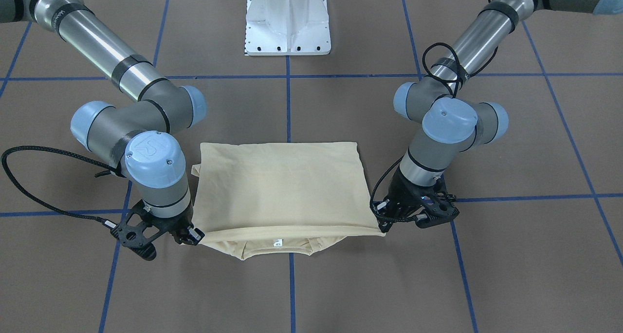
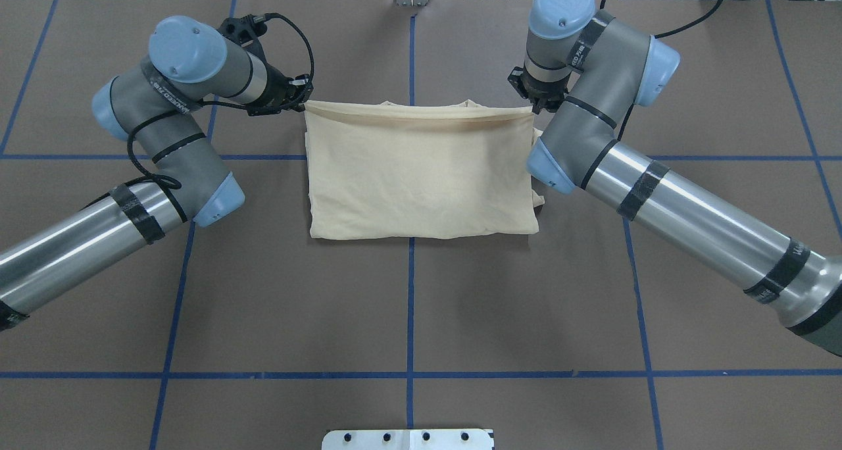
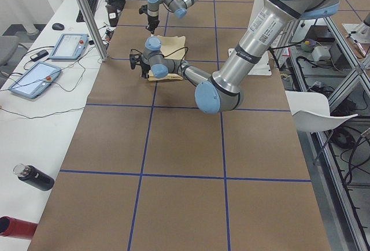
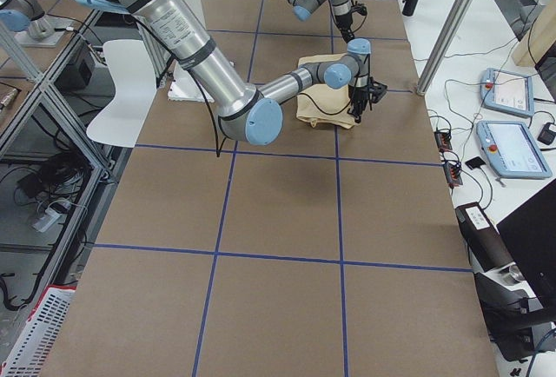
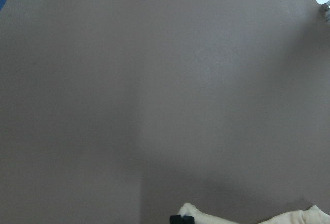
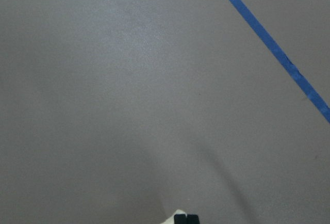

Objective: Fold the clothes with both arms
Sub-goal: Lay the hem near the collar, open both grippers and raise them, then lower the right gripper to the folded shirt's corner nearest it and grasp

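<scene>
The pale cream shirt point(image 1: 280, 187) lies folded over on the brown table, plain side up; it also shows in the overhead view point(image 2: 421, 174). Its white neck label point(image 1: 277, 243) peeks out under the folded edge on the side away from the robot. My left gripper point(image 1: 384, 226) is shut on one corner of that upper edge, seen overhead at the shirt's far left corner point(image 2: 304, 101). My right gripper point(image 1: 194, 235) is shut on the other corner point(image 2: 534, 104). The edge hangs taut between them, slightly above the table. The print is hidden.
The white pedestal base point(image 1: 287, 26) stands at the robot's side of the table. Blue tape lines point(image 2: 410, 305) grid the brown surface. A side bench with tablets point(image 3: 34, 80) and bottles point(image 3: 34, 177) runs along the far edge.
</scene>
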Available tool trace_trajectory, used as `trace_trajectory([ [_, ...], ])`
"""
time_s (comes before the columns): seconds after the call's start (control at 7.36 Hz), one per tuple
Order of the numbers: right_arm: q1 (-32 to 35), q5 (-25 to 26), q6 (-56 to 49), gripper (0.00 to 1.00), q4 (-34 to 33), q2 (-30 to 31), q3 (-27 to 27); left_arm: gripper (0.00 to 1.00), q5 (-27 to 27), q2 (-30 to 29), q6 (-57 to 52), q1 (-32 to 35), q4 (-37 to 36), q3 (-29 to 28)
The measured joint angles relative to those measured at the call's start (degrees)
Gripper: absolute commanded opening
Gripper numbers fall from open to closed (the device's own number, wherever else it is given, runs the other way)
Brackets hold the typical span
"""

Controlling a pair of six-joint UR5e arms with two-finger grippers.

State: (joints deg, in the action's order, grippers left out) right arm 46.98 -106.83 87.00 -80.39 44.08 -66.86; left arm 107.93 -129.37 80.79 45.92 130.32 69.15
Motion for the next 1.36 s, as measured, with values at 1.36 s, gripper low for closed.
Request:
trace_trajectory([
  [1.36,-1.12,-1.14,7.53,0.66,2.14,9.48,-17.49,0.36,0.37,3.42,-0.18,1.55,3.38,5.23],
])
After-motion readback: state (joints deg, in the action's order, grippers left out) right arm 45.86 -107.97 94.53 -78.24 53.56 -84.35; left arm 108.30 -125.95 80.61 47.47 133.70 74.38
